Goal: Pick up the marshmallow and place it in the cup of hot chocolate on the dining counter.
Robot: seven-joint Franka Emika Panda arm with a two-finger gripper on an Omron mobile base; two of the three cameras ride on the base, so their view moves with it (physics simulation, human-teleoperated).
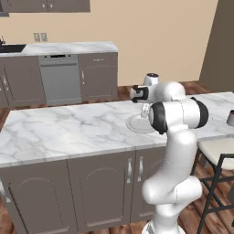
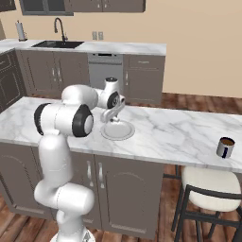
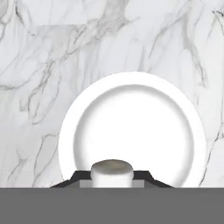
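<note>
Marble-topped, the dining counter (image 2: 179,130) carries a round pale plate (image 3: 135,89), and in the hand view the gripper (image 3: 112,179) is closed on the marshmallow (image 3: 112,171), held over the plate's near rim, seemingly just clear of it. Well apart toward the counter's right end stands the cup of hot chocolate (image 2: 225,147), dark brown liquid filling it near the brim.

Round plate (image 3: 199,144), white-cushioned stool (image 2: 208,186), dishwasher (image 1: 60,78), sink faucet (image 2: 58,27)
</note>
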